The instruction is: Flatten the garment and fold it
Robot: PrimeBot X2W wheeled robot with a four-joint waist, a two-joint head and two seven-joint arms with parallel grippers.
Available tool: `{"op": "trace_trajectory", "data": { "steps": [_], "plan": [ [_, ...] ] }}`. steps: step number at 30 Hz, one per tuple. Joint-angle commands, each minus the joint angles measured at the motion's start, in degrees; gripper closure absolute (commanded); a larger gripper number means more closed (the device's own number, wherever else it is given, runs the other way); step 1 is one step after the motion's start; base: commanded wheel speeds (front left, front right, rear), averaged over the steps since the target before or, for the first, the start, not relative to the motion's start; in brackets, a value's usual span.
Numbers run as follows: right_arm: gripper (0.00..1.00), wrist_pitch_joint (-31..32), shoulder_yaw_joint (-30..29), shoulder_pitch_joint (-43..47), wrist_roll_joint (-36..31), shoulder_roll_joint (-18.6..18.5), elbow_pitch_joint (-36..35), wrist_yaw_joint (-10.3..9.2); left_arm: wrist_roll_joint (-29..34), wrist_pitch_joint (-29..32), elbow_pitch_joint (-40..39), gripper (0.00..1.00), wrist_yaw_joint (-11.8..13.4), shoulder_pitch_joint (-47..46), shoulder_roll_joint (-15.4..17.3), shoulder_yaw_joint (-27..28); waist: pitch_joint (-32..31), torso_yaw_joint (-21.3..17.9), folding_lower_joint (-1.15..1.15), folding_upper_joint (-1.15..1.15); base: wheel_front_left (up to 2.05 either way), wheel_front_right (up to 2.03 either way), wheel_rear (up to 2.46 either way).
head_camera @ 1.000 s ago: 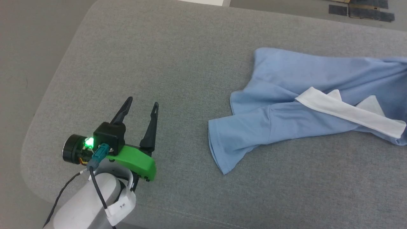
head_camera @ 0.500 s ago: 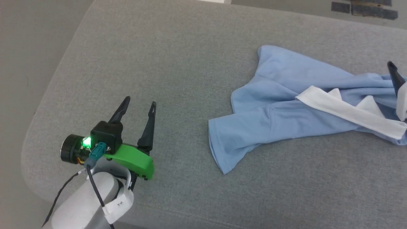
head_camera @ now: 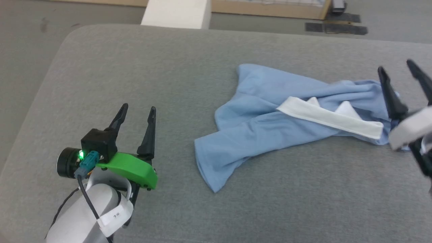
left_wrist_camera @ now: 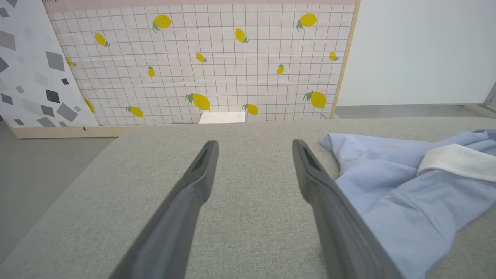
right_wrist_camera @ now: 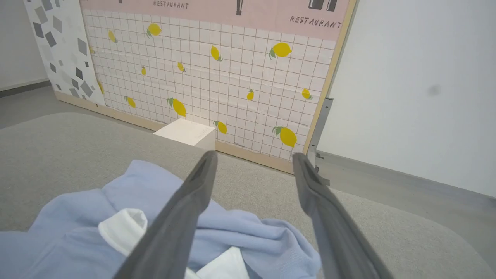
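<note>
The garment [head_camera: 263, 121], a light blue shirt with a white collar [head_camera: 329, 118], lies bunched and creased on the grey cushioned surface [head_camera: 189, 67], a sleeve end pointing toward the front. My left gripper [head_camera: 137, 110] stands open over bare cushion to the garment's left, apart from it; in the left wrist view the garment [left_wrist_camera: 407, 182] lies just right of that gripper [left_wrist_camera: 254, 145]. At the garment's right end my right gripper [head_camera: 395, 67] is open above the cloth with nothing between its fingers; the right wrist view has the gripper [right_wrist_camera: 252, 157] over the garment [right_wrist_camera: 155, 217].
A white block [head_camera: 175, 13] stands on the floor past the cushion's far edge. A lemon-patterned board [right_wrist_camera: 217, 69] leans against the wall behind. Dark patches [head_camera: 335, 27] mark the floor at the back right. The cushion's rounded left edge [head_camera: 33, 101] drops to the floor.
My right gripper has come into the head view at the garment's right end and stands open. The camera has tilted, shifting the whole picture. The left gripper has risen slightly and moved a little nearer the garment.
</note>
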Motion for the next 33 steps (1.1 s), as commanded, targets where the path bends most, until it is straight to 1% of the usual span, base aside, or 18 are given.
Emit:
{"op": "trace_trajectory", "data": {
  "steps": [1, 5, 8, 10, 14, 18, 22, 26, 28, 30, 33],
  "plan": [
    [0.0, -1.1, -1.6, 2.9, -0.9, 1.4, -1.8, -0.1, -0.4, 0.1, -0.3, 0.0, 0.0, 0.6, 0.5, 0.1, -1.3, -2.5, 0.0, 0.0, 0.0, 0.0, 0.0],
    [0.0, -2.3, -8.2, 10.7, -3.4, 6.9, -7.5, -0.1, -1.2, 1.7, -0.6, 0.0, -0.3, 1.2, 0.8, -0.4, -1.3, -4.0, 0.0, 0.0, 0.0, 0.0, 0.0],
    [0.0, -2.0, -13.4, 16.3, -6.1, 11.7, -12.0, -0.1, -2.6, 5.0, -0.5, 0.0, -1.1, 1.8, 1.1, -1.5, -1.0, -5.0, 0.0, 0.0, 0.0, 0.0, 0.0],
    [0.0, -0.8, -16.9, 20.0, -8.1, 15.7, -15.3, -0.1, -3.4, 8.7, -0.5, 0.0, -2.6, 1.6, 1.8, -3.1, -0.4, -5.8, 0.0, 0.0, 0.0, 0.0, 0.0],
    [0.0, 1.2, -21.1, 24.0, -11.7, 20.9, -20.7, -0.1, -5.2, 15.9, -1.0, 0.0, -5.4, -0.7, 3.2, -5.1, 1.7, -7.5, 0.0, 0.0, 0.0, 0.0, 0.0],
    [0.0, 2.5, -23.8, 25.1, -13.0, 23.3, -24.3, -0.1, -7.2, 25.9, -1.2, 0.0, -8.8, -5.0, 5.0, -7.4, 4.2, -9.0, 0.0, 0.0, 0.0, 0.0, 0.0],
    [0.0, 3.3, -24.8, 24.9, -13.7, 24.2, -26.3, -0.1, -9.0, 35.3, -0.4, 0.0, -11.5, -9.9, 6.4, -9.0, 6.5, -10.3, 0.0, 0.0, 0.0, 0.0, 0.0],
    [0.0, 3.5, -25.1, 24.4, -14.0, 24.7, -27.1, -0.1, -10.3, 43.3, 1.5, 0.0, -14.0, -13.9, 7.3, -10.8, 8.4, -11.4, 0.0, 0.0, 0.0, 0.0, 0.0],
    [0.0, 3.3, -25.1, 24.3, -14.1, 25.0, -27.0, -0.1, -11.1, 46.8, 2.6, 0.0, -15.1, -15.2, 7.6, -11.7, 9.2, -11.9, 0.0, 0.0, 0.0, 0.0, 0.0],
    [0.0, 3.1, -24.9, 24.1, -14.2, 25.1, -26.9, -0.1, -11.0, 48.8, 3.5, 0.0, -16.0, -16.5, 7.8, -12.3, 9.9, -12.5, 0.0, 0.0, 0.0, 0.0, 0.0],
    [0.0, 2.8, -24.7, 24.0, -14.2, 25.3, -26.6, -0.1, -10.9, 50.2, 4.8, 0.0, -16.7, -17.7, 7.9, -12.8, 10.9, -13.1, 0.0, 0.0, 0.0, 0.0, 0.0]
  ]
}}
